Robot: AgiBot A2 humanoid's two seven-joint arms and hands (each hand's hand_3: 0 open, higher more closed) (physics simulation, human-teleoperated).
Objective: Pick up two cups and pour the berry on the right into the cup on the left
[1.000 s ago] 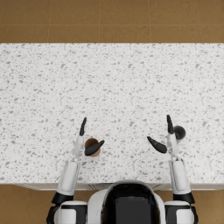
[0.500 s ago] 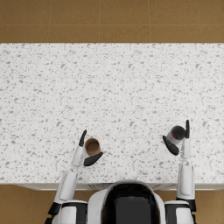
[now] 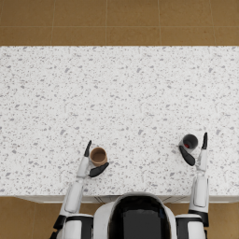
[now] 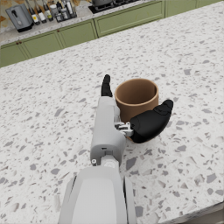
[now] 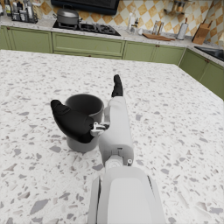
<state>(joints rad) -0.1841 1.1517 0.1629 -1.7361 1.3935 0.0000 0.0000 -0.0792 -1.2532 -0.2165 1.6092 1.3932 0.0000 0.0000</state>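
A brown cup (image 3: 98,156) stands upright on the speckled table (image 3: 119,93) at the front left. My left hand (image 3: 88,162) cradles it, straight fingers on one side and the thumb (image 4: 151,122) against the other; the left wrist view shows the brown cup (image 4: 136,98) empty. At the front right stands a dark cup (image 3: 190,141) with a red berry (image 3: 186,145) inside. My right hand (image 3: 200,156) flanks it the same way, its thumb (image 5: 70,122) lying across the dark cup (image 5: 85,107). Both cups rest on the table.
The table's front edge (image 3: 119,195) runs just behind both hands. Green kitchen cabinets (image 4: 127,24) and a stove counter (image 5: 87,28) stand beyond the table's far side.
My right hand shifted right so the dark cup now sits between its thumb and fingers. My left hand drew back toward me to flank the brown cup. Neither cup has moved.
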